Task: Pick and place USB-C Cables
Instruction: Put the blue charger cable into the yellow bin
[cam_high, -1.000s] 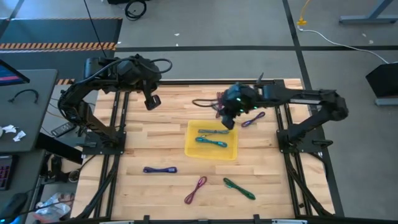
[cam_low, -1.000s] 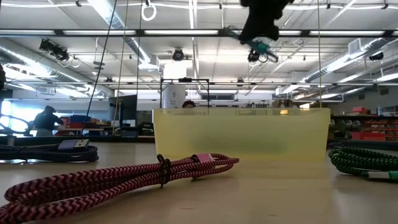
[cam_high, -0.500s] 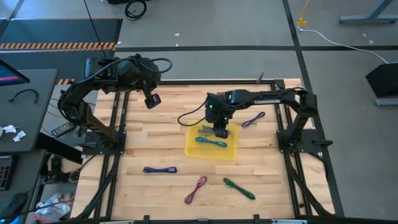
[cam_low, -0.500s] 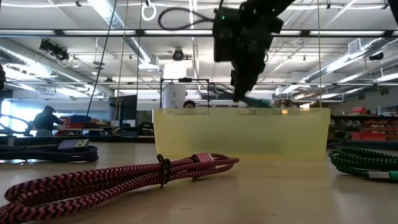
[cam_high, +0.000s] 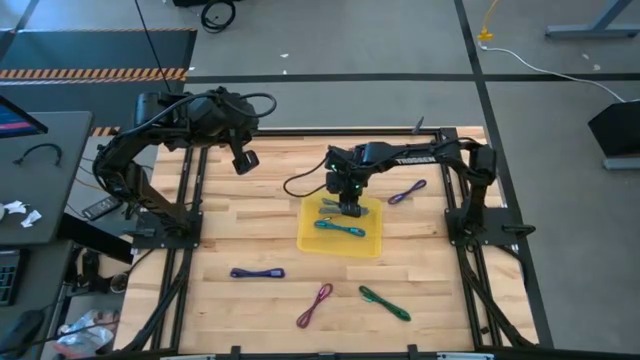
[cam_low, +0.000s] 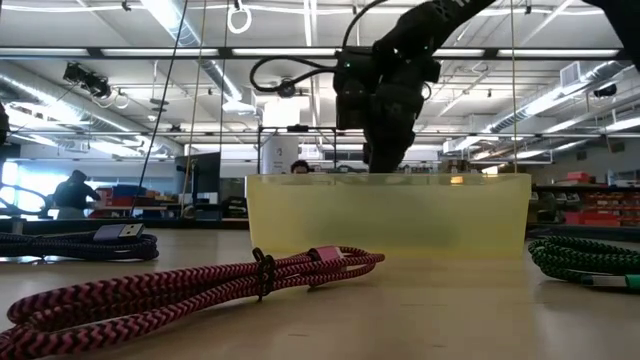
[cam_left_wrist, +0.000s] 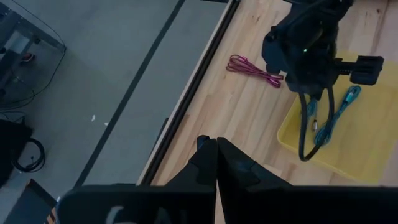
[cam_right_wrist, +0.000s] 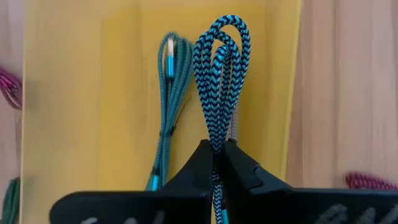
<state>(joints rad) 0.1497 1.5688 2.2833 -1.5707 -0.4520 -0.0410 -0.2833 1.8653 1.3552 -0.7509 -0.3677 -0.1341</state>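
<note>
Grey floor (cam_high: 350, 40) with dark seams surrounds the wooden table (cam_high: 250, 230). Long ceiling lights (cam_low: 180, 30) cross the workshop. A person (cam_low: 72, 192) stands far off.

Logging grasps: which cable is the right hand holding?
The blue-and-black braided cable, pinched in the right hand above the yellow tray; the rest lie loose.

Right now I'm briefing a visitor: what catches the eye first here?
The right gripper low over the yellow tray at mid-table, shut on a blue cable. A teal cable lies in the tray beneath it. The left gripper waits, shut, near the table's far left edge.
</note>
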